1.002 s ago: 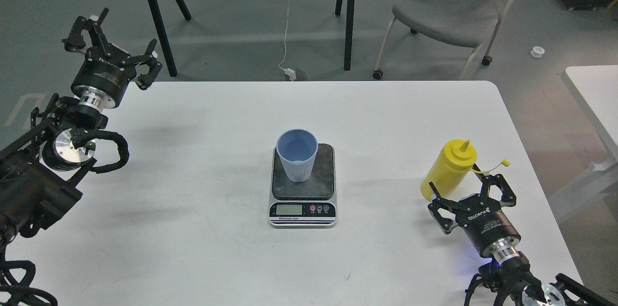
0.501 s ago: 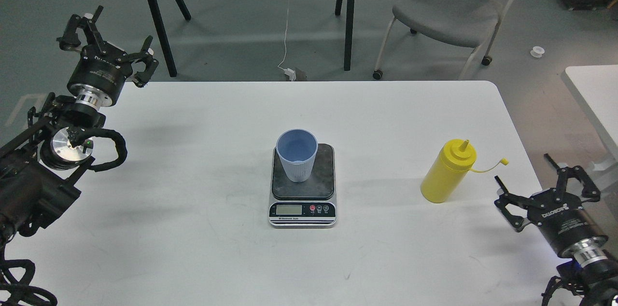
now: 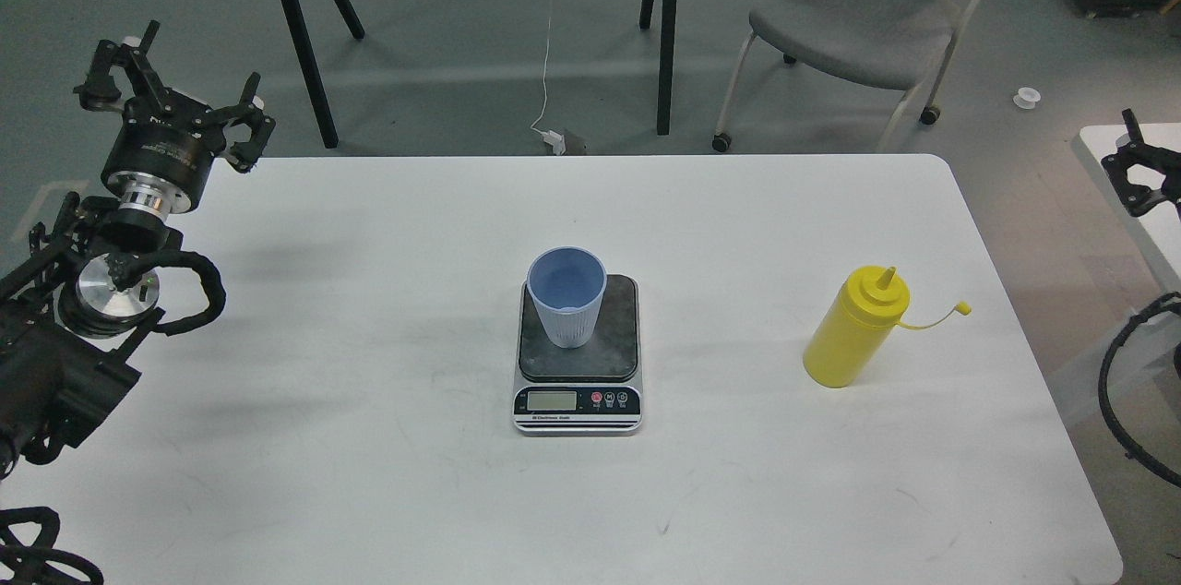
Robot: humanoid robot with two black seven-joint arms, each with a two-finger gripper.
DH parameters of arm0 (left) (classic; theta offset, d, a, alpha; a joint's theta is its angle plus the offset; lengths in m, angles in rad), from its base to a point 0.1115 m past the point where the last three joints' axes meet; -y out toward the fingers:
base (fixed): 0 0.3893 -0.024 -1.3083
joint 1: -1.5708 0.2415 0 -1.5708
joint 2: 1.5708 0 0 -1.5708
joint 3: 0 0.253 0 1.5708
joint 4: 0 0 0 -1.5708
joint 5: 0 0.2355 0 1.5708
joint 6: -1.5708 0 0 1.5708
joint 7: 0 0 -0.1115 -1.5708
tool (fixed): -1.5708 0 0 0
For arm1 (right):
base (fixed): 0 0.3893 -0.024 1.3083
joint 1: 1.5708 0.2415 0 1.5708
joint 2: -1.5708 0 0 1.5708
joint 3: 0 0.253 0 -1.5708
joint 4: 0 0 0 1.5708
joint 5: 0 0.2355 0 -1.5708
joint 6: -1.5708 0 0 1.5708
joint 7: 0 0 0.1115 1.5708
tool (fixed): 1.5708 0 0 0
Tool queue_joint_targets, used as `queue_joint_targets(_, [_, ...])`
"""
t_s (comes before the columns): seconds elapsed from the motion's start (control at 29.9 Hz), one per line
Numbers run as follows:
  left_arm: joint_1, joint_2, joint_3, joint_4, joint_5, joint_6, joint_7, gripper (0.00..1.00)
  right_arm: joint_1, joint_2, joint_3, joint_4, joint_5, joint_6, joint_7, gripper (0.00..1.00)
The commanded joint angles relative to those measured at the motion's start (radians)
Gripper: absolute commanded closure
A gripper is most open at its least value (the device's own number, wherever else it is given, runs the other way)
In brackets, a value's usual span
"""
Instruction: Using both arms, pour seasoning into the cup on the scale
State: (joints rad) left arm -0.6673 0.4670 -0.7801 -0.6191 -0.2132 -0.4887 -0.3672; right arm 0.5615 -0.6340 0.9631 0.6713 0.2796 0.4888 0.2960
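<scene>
The light blue ribbed cup (image 3: 567, 308) stands upright on the dark platform of the small scale (image 3: 578, 400) at the table's middle. The yellow seasoning bottle (image 3: 853, 331) stands upright on the table to the right, its tethered cap hanging off to the right, nothing touching it. My left gripper (image 3: 171, 96) is open and empty, raised over the table's far left corner. My right gripper (image 3: 1144, 165) is far right, cut by the view's edge, well away from the bottle. Only one of its fingers shows.
The white table (image 3: 369, 474) fills the middle and lower part of the view. A grey chair (image 3: 858, 13) and black table legs (image 3: 669, 31) stand beyond its far edge. A second white table (image 3: 1126, 179) is at the right, under my right gripper.
My right gripper has pulled away from the bottle, moving right and up to the view's edge. My left gripper has drifted left and back. Bottle, cup and scale have not moved.
</scene>
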Motion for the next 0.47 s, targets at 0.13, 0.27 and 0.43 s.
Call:
queue_joint_targets(0.13, [0.011, 0.009, -0.001, -0.004, 0.000, 0.000, 0.001, 0.00, 0.219, 0.160, -0.090, -0.308, 0.001, 0.000, 0.003, 0.00])
queue_joint_targets(0.27, [0.011, 0.007, 0.001, -0.005, 0.003, 0.000, 0.002, 0.00, 0.219, 0.189, -0.092, -0.315, 0.001, 0.000, 0.002, 0.00])
queue_joint_targets(0.43, [0.012, 0.002, 0.007, -0.005, 0.006, 0.000, -0.001, 0.00, 0.219, 0.194, -0.092, -0.314, 0.001, 0.000, 0.000, 0.00])
